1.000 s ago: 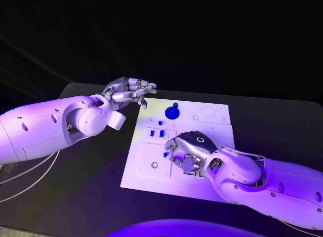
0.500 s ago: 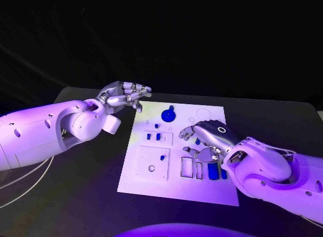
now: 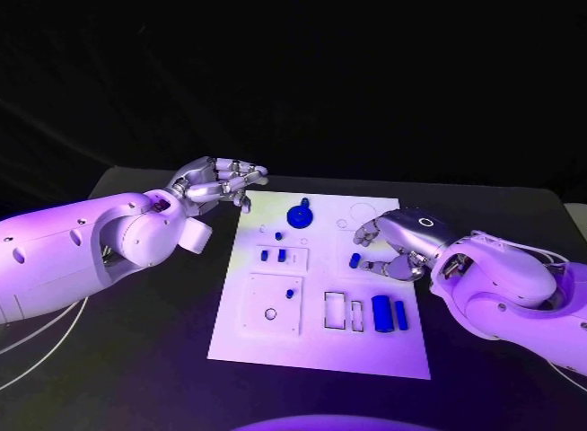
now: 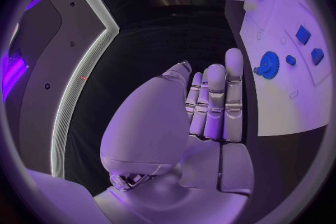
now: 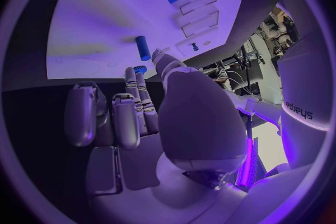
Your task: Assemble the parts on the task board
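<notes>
Hovered beyond the far left corner of the task board [image 3: 322,346], above the black bench [image 3: 152,350]: left hand [image 3: 220,184], fingers curled inward around nothing, partly open and touching no part

Lay long axis running from the near bench edge to the far one: white task board, centred on the bench between the two arms

Sat near the board's far edge: round blue gear [image 3: 299,215] with a small tab pointing away toward the far edge. Just nearer and to the left: two small blue blocks [image 3: 270,255] side by side in a framed recess, a smaller blue peg [image 3: 279,236] between them and the gear. Farther down the board, in a larger square recess: tiny blue pin [image 3: 290,293] beside a round hole [image 3: 270,313]

Stood empty toward the near right portion: two narrow rectangular slots [image 3: 335,309], long axes running near to far. Right beside them: two blue cylinders [image 3: 390,314], lying parallel to the slots, the left one thicker

Hung over the board's right edge: right hand [image 3: 399,241], fingers bent downward. Just at its fingertips, a short blue cylinder [image 3: 354,260], long axis roughly near to far; in the right wrist view the same piece [image 5: 143,48] appeared to lie on the board slightly ahead of the fingertips, so not held
</notes>
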